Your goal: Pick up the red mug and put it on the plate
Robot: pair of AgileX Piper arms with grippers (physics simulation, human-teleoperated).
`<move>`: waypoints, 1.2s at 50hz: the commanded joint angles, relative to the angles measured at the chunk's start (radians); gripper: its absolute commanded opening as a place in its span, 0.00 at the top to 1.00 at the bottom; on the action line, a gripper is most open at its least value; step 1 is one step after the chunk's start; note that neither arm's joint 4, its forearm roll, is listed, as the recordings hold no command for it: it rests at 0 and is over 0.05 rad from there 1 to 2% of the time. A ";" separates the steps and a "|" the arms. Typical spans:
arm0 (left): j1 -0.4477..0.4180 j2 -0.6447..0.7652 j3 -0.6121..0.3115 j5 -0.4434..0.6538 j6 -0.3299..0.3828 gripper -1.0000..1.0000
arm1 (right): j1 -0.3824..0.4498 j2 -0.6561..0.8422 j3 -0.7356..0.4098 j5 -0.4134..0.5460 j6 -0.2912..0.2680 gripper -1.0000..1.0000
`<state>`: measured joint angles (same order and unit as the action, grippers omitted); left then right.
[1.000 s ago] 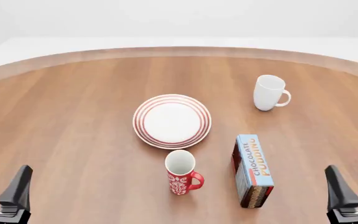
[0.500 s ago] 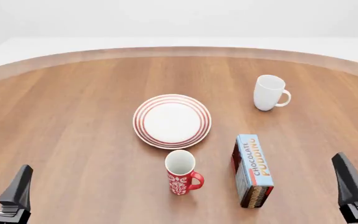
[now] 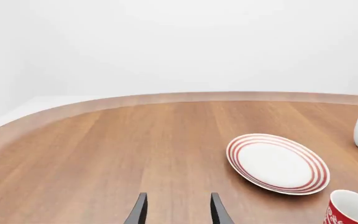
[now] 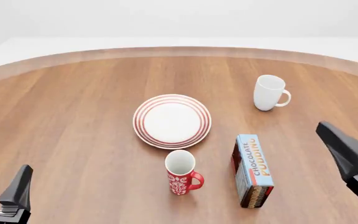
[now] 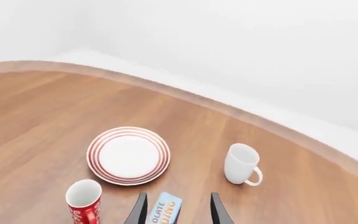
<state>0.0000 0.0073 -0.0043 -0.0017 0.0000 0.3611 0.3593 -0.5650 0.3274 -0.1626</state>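
Observation:
The red mug (image 4: 181, 173) with a white floral pattern stands upright on the table, handle to the right, just nearer than the red-ringed white plate (image 4: 172, 121), which holds nothing. My left gripper (image 4: 2, 184) is open and empty at the near left, far from both. My right gripper (image 4: 342, 116) is open and empty at the right edge, raised and turned toward the table's middle. In the right wrist view the mug (image 5: 84, 200), the plate (image 5: 128, 155) and my open fingers (image 5: 141, 210) show. In the left wrist view the mug (image 3: 353, 212) sits at the corner beside the plate (image 3: 277, 163).
A plain white mug (image 4: 269, 92) stands at the far right. A blue chocolate pudding box (image 4: 252, 170) lies just right of the red mug, between it and my right gripper. The brown round table (image 4: 73, 116) curves away at the back.
My right gripper has risen and moved forward along the right edge, tilting toward the table's middle. The left gripper and all objects have not moved.

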 commanded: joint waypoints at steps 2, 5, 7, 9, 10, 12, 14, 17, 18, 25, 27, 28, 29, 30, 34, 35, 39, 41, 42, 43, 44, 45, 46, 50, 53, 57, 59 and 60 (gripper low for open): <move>0.000 0.000 0.000 0.000 0.000 0.00 | 0.122 0.200 -0.188 0.105 -0.065 0.00; 0.000 0.000 0.000 0.000 0.000 0.00 | 0.128 0.221 -0.213 0.125 -0.070 0.00; 0.000 0.000 0.000 0.000 0.000 0.00 | 0.133 0.236 -0.232 0.139 -0.076 0.00; 0.000 0.000 0.000 0.000 0.000 0.00 | 0.144 0.255 -0.249 0.153 -0.082 0.00; 0.000 0.000 0.000 0.000 0.000 0.00 | 0.145 0.262 -0.256 0.155 -0.089 0.00; 0.000 0.000 0.000 0.000 0.000 0.00 | 0.149 0.277 -0.267 0.162 -0.088 0.00; 0.000 0.000 0.000 0.000 0.000 0.00 | 0.159 0.311 -0.285 0.176 -0.102 0.00; 0.000 0.000 0.000 0.000 0.000 0.00 | 0.172 0.339 -0.303 0.188 -0.083 0.00; 0.000 0.000 0.000 0.000 0.000 0.00 | 0.174 0.344 -0.302 0.189 -0.083 0.00; 0.000 0.000 0.000 0.000 0.000 0.00 | 0.205 0.397 -0.322 0.213 -0.062 0.00; 0.000 0.000 0.000 0.000 0.000 0.00 | 0.212 0.407 -0.326 0.221 -0.058 0.00; 0.000 0.000 0.000 0.000 0.000 0.00 | 0.217 0.410 -0.329 0.226 -0.050 0.00; 0.000 0.000 0.000 0.000 0.000 0.00 | 0.222 0.413 -0.330 0.230 -0.045 0.00; 0.000 0.000 0.000 0.000 0.000 0.00 | 0.230 0.419 -0.330 0.235 -0.041 0.00; 0.000 0.000 0.000 0.000 0.000 0.00 | 0.243 0.433 -0.317 0.226 -0.017 0.00; 0.000 0.000 0.000 0.000 0.000 0.00 | 0.262 0.438 -0.316 0.227 0.014 0.00; 0.000 0.000 0.000 0.000 0.000 0.00 | 0.282 0.455 -0.305 0.226 0.022 0.00; 0.000 0.000 0.000 0.000 0.000 0.00 | 0.287 0.460 -0.305 0.227 0.023 0.00; 0.000 0.000 0.000 0.000 0.000 0.00 | 0.291 0.464 -0.306 0.228 0.024 0.00; 0.000 0.000 0.000 0.000 0.000 0.00 | 0.295 0.469 -0.307 0.229 0.026 0.00; 0.000 0.000 0.000 0.000 0.000 0.00 | 0.297 0.472 -0.308 0.229 0.027 0.00; 0.000 0.000 0.000 0.000 0.000 0.00 | 0.298 0.475 -0.307 0.230 0.028 0.00; 0.000 0.000 0.000 0.000 0.000 0.00 | 0.303 0.481 -0.303 0.233 0.031 0.00; 0.000 0.000 0.000 0.000 0.000 0.00 | 0.311 0.496 -0.299 0.241 0.046 0.00; 0.000 0.000 0.000 0.000 0.000 0.00 | 0.325 0.525 -0.297 0.247 0.037 0.00; 0.000 0.000 0.000 0.000 0.000 0.00 | 0.329 0.545 -0.311 0.268 0.037 0.00; 0.000 0.000 0.000 0.000 0.000 0.00 | 0.327 0.553 -0.316 0.279 0.037 0.00; 0.000 0.000 0.000 0.000 0.000 0.00 | 0.327 0.555 -0.316 0.282 0.036 0.00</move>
<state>0.0000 0.0073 -0.0043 -0.0017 0.0000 0.6693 0.8685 -0.8713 0.5781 -0.1335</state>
